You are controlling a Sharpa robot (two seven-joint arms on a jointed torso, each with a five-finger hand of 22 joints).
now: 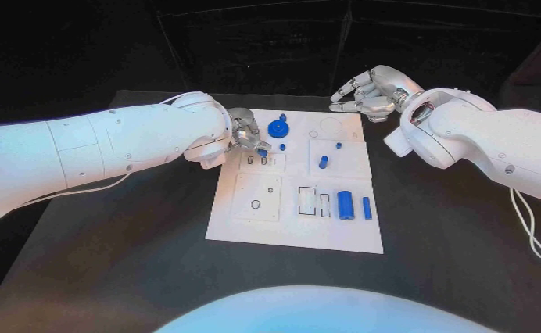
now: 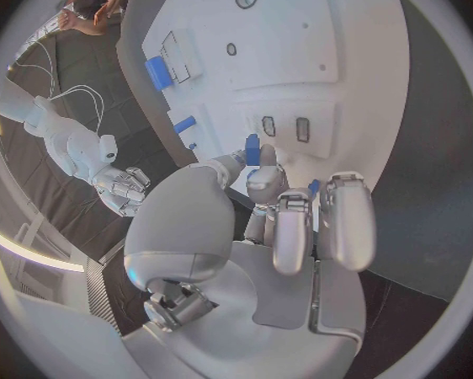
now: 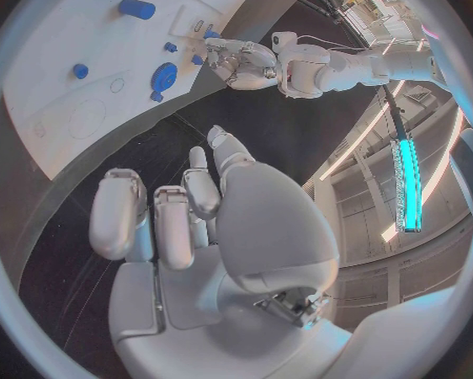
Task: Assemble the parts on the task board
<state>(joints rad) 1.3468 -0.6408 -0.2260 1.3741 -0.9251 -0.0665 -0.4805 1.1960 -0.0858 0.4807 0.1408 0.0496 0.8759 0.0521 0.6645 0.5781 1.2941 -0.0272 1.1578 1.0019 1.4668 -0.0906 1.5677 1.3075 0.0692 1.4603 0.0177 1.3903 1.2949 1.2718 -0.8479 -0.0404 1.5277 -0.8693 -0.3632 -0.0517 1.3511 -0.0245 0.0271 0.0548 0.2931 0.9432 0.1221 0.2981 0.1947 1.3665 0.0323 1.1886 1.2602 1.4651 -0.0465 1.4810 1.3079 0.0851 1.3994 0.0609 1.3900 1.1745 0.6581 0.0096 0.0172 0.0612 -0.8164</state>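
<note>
The white task board (image 1: 257, 223) lies mid-table. My left hand (image 1: 246, 136) is over its far left part and pinches a small blue part (image 2: 252, 149) between thumb and a finger, just above two small rectangular slots (image 2: 303, 129). A round blue knob (image 1: 278, 128) stands beside that hand. A blue peg (image 1: 324, 162) sits at mid-board. A blue cylinder (image 1: 345, 205) and a blue bar (image 1: 367, 208) lie near the right edge. My right hand (image 1: 367, 94) hovers off the board's far right corner, fingers loosely bent and apart, holding nothing.
Empty outlined recesses (image 1: 306, 200) and a small round hole (image 1: 256, 205) mark the board's near half. Black table (image 1: 135, 255) surrounds the board on all sides. In the right wrist view the knob (image 3: 164, 77) and the peg (image 3: 136, 8) show on the board.
</note>
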